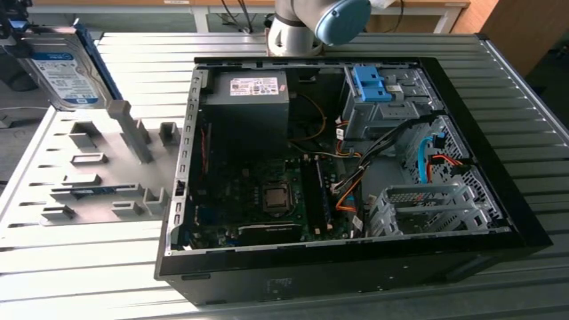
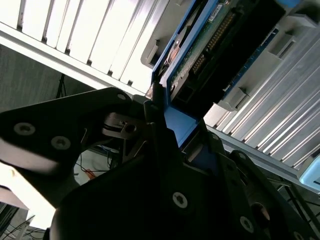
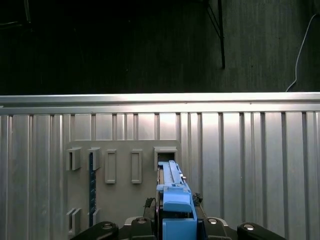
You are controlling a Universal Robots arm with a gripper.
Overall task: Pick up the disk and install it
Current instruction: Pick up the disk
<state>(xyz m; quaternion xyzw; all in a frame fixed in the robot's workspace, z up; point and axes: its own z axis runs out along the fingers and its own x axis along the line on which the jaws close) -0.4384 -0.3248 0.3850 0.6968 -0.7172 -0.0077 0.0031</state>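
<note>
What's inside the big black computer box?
A circuit board, a grey box with a white sticker, a blue bracket, a silver cage and orange cables. Cables and box hide whatever lies beneath them.

Loses arm [image 1: 302,23] and most of gripper [image 1: 18,27] past the exterior view's top edge. Hides upper end of disk [image 1: 58,70] behind gripper there. Shows disk edge-on in first wrist view, face out of sight, near end buried behind gripper. Clips far end at frame edge in second wrist view.

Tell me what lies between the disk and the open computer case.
In the exterior view, a grey fixture plate with upright brackets lies on the table between the disk and the computer case.
</note>
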